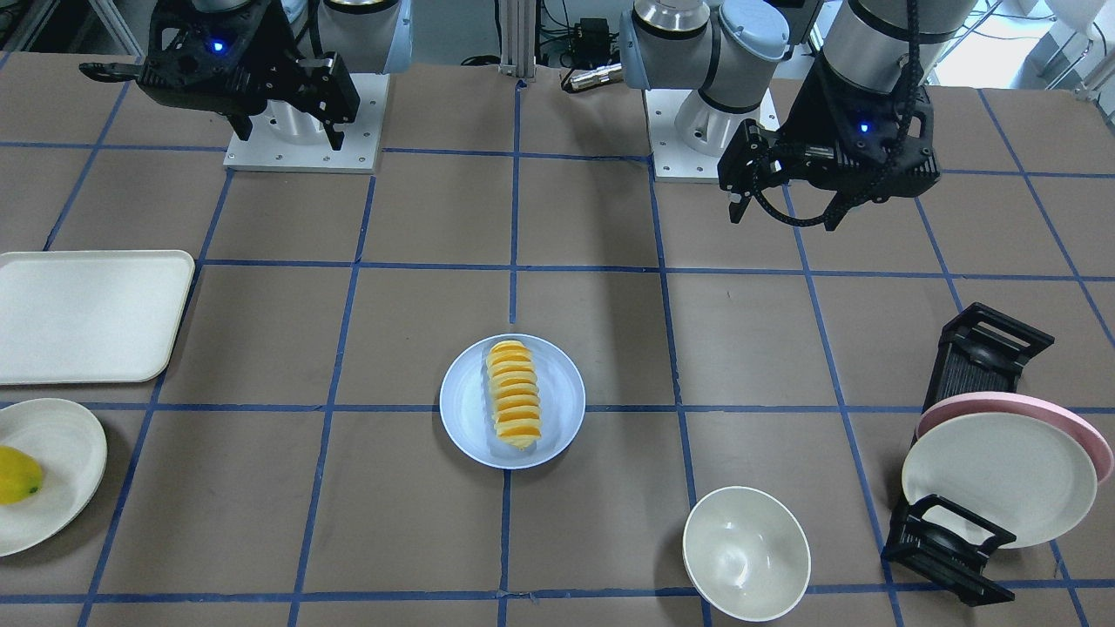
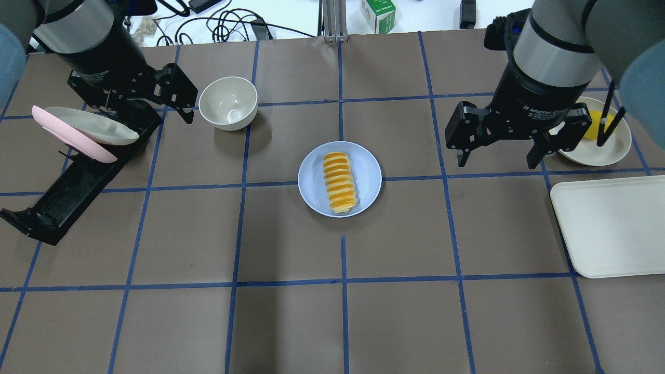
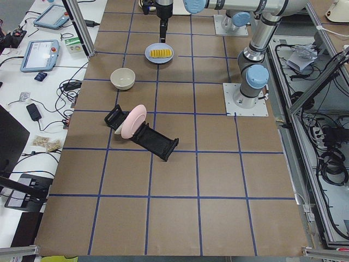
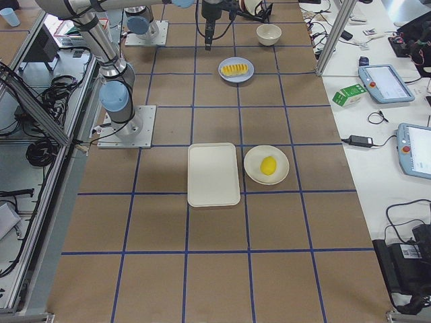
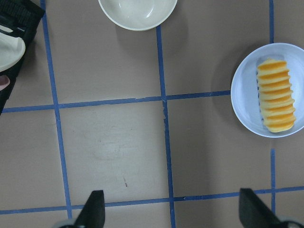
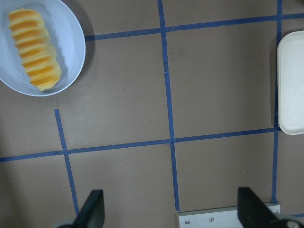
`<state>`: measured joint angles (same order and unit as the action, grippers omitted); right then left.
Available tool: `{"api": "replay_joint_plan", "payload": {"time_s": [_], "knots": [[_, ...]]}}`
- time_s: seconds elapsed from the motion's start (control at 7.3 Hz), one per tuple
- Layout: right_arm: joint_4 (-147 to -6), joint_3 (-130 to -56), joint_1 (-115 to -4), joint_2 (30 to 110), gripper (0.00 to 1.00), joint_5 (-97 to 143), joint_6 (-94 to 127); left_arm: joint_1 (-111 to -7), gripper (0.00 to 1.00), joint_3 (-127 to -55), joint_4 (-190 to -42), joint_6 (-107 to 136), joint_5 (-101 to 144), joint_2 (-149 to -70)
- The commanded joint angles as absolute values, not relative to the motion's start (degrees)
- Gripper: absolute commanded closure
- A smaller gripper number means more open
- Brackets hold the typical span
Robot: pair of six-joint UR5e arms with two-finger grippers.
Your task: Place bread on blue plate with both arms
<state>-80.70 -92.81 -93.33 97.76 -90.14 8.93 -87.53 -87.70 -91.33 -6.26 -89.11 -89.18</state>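
On the plate (image 2: 370, 174) mid-table lies the bread (image 2: 340, 182), one end close to the rim. Both my claws hang spread and empty, well apart from it: left claw (image 1: 784, 209) near the rack (image 2: 78, 187) and bowl (image 2: 228, 101), right claw (image 2: 497, 158) near the fruit (image 4: 269, 165). I judge the job done, so the danger is my own clumsiness. A low sweep inward could jolt the plate and tip the bread over that rim. My left claw could also clip the leaning plates (image 2: 88, 127) in the rack.

Overhead opposite front view, sides distant, wrists downward, all sharing blue plate (image 2: 314, 179)
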Motion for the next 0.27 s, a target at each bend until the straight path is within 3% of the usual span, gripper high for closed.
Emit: {"api": "replay_joint_plan", "payload": {"time_s": [0.0,0.14], "knots": [[-80.51,-92.81,-93.34,98.0,0.0,-89.74,9.83,-87.8,0.0,-87.8,-91.41,-6.24,-89.12,-89.21],[-79.64,-92.99,-93.34,97.56,0.0,-89.56,9.67,-87.8,0.0,-87.89,-91.41,-6.33,-89.12,-88.86]]}}
